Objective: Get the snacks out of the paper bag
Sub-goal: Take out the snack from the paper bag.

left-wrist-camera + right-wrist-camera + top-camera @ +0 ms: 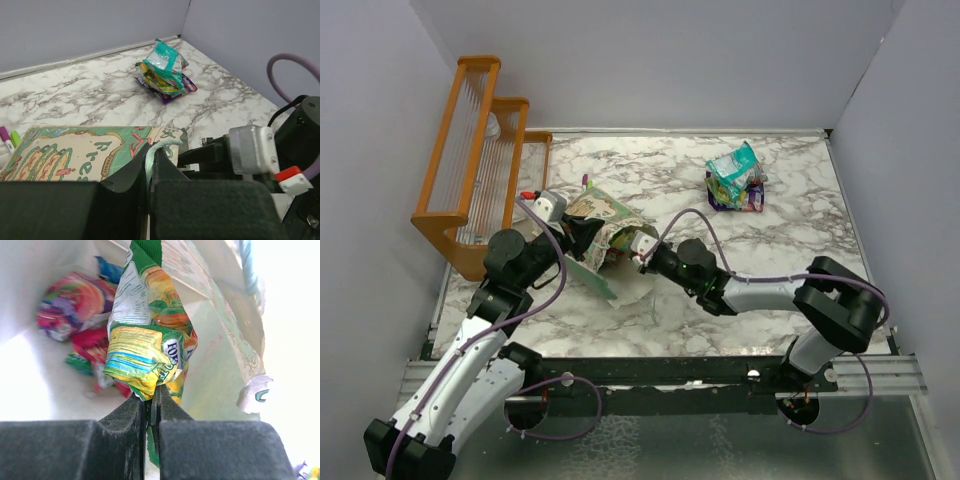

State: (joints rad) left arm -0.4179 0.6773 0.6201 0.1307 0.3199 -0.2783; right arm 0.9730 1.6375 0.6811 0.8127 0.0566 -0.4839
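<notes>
Left fingers (137, 175): closed. We see them pinching the mint-green handle of the paper bag (75, 155) at its mouth, with a piece of the handle standing up between the two tips.
Right fingers (140, 410): closed. We see them clamped on the lower edge of a green and yellow packet (150, 340), reaching in through the bag's mouth.
Paper bag: it lies on its side on the marble counter (780, 250), left of the middle. The printed face is up and the mouth is turned toward the right arm. The left arm meets it from the left and the right arm from the right.
Green and yellow packet: crumpled foil, green at the top, yellow and orange lower down, with a white text panel. It is inside the bag, in front of the cream inner wall. We cannot tell whether it rests on the paper or hangs free of it.
Packets deeper in the bag (70, 305): a pink and red one lies toward the far end with a red one just beside it. A scrap of blue shows behind them.
Pile of packets (735, 178): it sits out on the counter toward the far right corner, well apart from the bag. A teal-green packet is on top and purple ones are underneath.
Markers (7, 139): two of them, one purple-capped and one green-capped, lie just beside the bag's far corner at the left edge of the left wrist view.
Orange rack (470, 170): it stands at the far left of the counter against the wall, near the bag.
</notes>
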